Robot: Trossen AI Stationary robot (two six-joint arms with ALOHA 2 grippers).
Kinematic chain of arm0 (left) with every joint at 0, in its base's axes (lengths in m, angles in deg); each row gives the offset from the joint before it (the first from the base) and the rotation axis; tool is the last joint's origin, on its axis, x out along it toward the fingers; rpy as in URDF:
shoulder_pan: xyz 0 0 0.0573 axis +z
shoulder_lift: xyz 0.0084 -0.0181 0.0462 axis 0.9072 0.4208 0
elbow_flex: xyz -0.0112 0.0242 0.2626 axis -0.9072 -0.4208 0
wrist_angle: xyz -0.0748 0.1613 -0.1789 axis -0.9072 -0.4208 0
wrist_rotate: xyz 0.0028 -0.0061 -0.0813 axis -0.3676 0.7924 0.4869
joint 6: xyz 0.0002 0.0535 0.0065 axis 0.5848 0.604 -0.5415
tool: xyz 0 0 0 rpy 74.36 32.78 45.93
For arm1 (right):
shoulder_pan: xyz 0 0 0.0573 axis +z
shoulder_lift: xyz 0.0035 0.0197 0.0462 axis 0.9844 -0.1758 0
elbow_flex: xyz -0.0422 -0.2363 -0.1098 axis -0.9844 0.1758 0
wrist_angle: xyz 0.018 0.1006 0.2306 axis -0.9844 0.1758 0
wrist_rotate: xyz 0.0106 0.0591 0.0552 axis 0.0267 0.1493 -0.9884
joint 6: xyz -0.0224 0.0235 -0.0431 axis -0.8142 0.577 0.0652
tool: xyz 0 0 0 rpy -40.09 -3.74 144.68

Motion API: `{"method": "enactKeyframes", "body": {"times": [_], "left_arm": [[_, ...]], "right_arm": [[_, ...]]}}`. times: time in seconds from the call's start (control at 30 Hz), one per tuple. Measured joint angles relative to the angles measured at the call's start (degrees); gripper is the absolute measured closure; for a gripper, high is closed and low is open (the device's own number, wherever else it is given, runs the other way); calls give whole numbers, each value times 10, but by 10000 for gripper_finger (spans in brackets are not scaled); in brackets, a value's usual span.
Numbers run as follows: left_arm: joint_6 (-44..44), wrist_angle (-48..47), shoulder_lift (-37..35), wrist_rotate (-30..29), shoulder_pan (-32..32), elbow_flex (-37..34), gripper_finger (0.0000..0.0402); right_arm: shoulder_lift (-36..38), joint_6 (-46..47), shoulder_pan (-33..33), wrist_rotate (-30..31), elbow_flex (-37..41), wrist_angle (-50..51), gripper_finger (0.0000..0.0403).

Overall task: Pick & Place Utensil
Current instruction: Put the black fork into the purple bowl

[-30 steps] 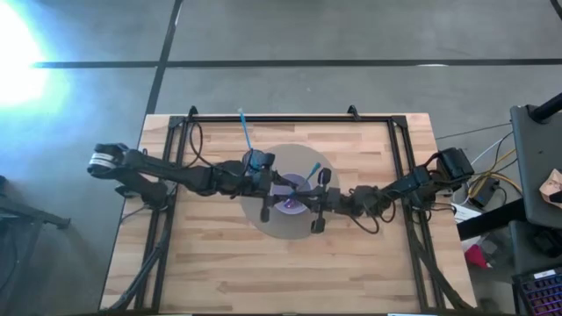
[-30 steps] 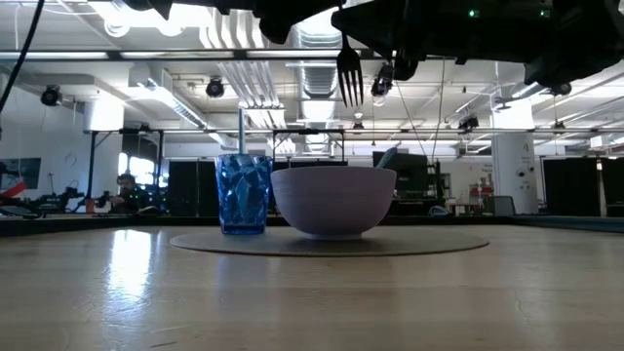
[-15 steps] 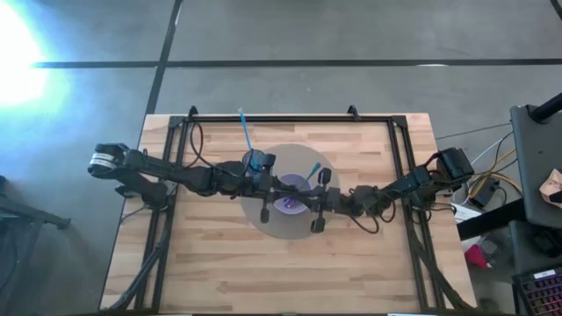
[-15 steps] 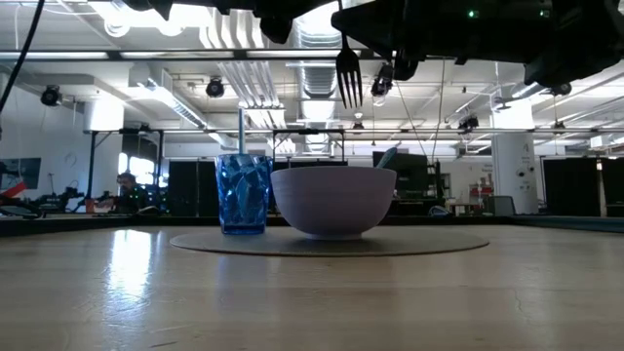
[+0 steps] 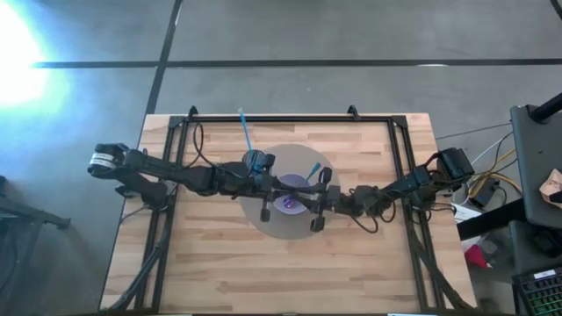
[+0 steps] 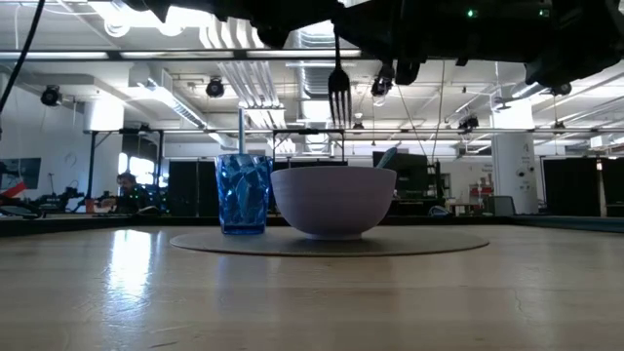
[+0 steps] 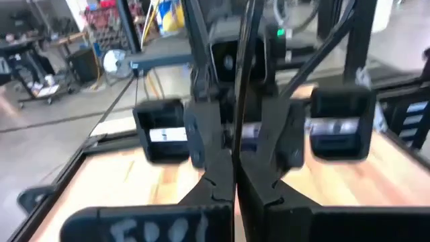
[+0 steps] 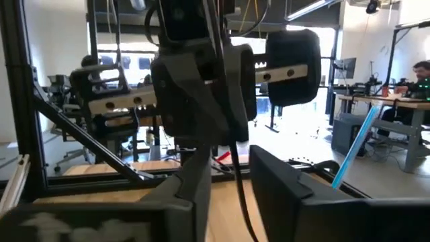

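A dark fork point(image 6: 338, 86) hangs tines down over the pale purple bowl point(image 6: 333, 202). The bowl stands on a round grey mat point(image 5: 272, 226) beside a blue cup point(image 6: 243, 194) with a straw point(image 5: 245, 130). My left gripper point(image 7: 234, 176) reaches in level from the table's left and is shut on the fork. My right gripper point(image 8: 235, 195) faces it from the table's right and is open. Its fingers stand on either side of the fork's handle point(image 8: 230, 158). A blue-green utensil point(image 6: 387, 156) leans in the bowl. My left gripper pinches the fork's thin handle point(image 7: 236, 131) between its two fingers. The fingers come level from the table's left and lie across the handle. The fork hangs upright, tines down, clear of the bowl.
The two arms meet tip to tip above the bowl at the table's middle. A black frame runs along the far, left and right edges of the wooden table point(image 5: 219, 263). The near half of the table holds nothing but the mat's edge.
The fork has shifted a little toward the table's left and dropped slightly. It now hangs straighter above the bowl. Both arms have kept their places.
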Motion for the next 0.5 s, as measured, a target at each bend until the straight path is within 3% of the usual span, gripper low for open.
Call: {"method": "enactKeyframes", "body": {"times": [0.23, 0.5], "left_arm": [[9, -44, 0, -23, 3, 0, 401], [9, -61, 0, -24, 12, 0, 401]], "right_arm": [[22, 1, 0, 2, 3, 45, 250], [118, 37, 0, 26, 4, 227, 219]]}}
